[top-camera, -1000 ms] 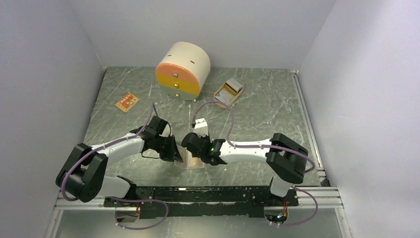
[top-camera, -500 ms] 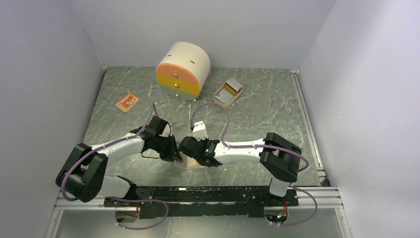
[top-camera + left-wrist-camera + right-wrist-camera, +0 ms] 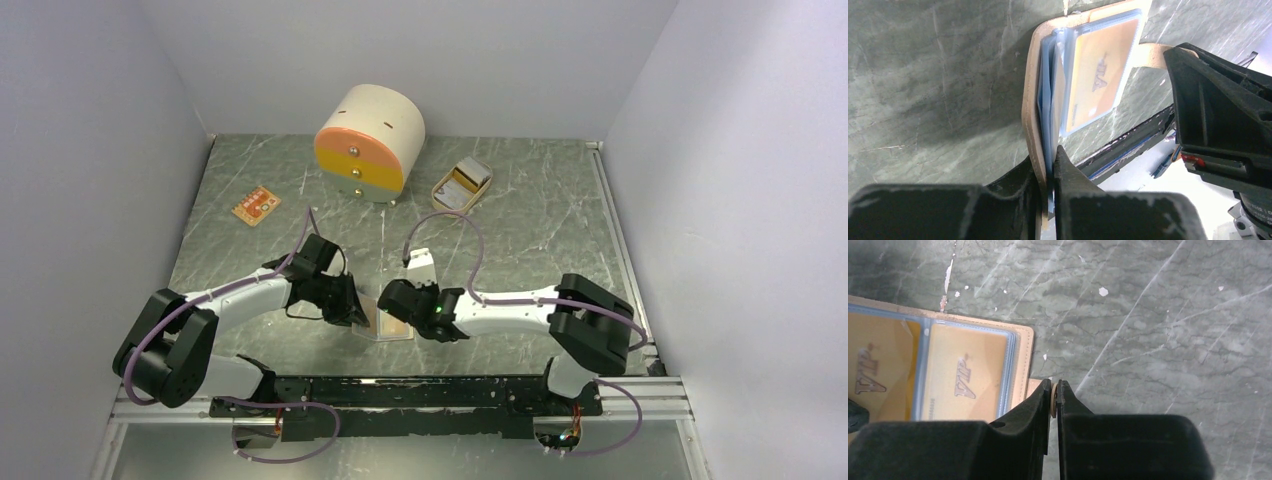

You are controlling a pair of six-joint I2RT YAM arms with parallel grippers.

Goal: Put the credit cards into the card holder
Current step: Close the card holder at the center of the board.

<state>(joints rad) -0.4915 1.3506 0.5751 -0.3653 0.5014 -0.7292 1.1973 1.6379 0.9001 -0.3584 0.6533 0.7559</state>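
Note:
The tan card holder (image 3: 385, 327) lies open near the front edge between both arms. Yellow-orange credit cards (image 3: 1098, 75) marked VIP sit in its clear inner sleeves, and they also show in the right wrist view as credit cards (image 3: 965, 380). My left gripper (image 3: 1050, 165) is shut on the edge of the card holder's cover (image 3: 1030, 115) and its blue sleeve edges, holding that side up. My right gripper (image 3: 1054, 390) is shut on the card holder's snap tab (image 3: 1053, 399) at the opposite side. In the top view the left gripper (image 3: 352, 308) and right gripper (image 3: 397, 300) face each other across the holder.
A round cream drawer box (image 3: 368, 140) with an orange-yellow front stands at the back. A beige oval tray (image 3: 440, 190) with cards in it lies to its right. A small orange card-like piece (image 3: 256, 206) lies at the back left. A black rail (image 3: 440, 390) runs along the front edge.
My right gripper's jaws have closed on the snap tab, and the right arm has shifted a little to the right. The left gripper has kept its grip and place.

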